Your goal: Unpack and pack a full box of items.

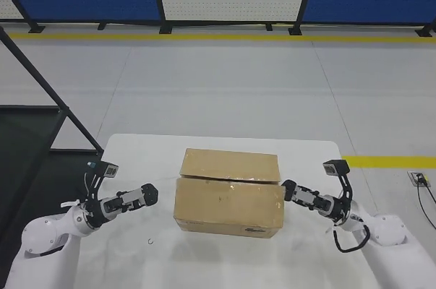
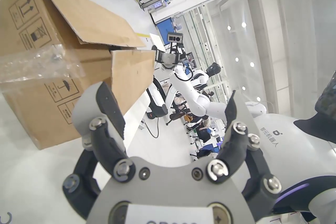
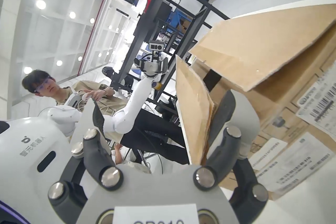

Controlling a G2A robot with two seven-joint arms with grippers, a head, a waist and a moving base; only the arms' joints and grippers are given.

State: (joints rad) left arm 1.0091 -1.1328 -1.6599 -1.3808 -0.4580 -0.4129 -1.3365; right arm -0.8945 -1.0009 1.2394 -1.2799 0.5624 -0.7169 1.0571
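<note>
A brown cardboard box (image 1: 228,196) stands mid-table with its long top flaps partly raised, the near one more. My left gripper (image 1: 151,193) hovers open a little off the box's left end (image 2: 39,51), where the near long flap (image 2: 131,75) sticks up and loose clear tape (image 2: 34,64) hangs. My right gripper (image 1: 286,189) is open at the box's right end. There the near long flap (image 3: 194,114) stands between its fingers, close against one finger (image 3: 225,109), beside the other raised top flap (image 3: 262,51).
The white table (image 1: 131,152) has free room to both sides of the box and in front of it. A small dark ring (image 1: 151,240) lies on the table near the left arm. A black metal frame (image 1: 30,123) stands beside the table on the left.
</note>
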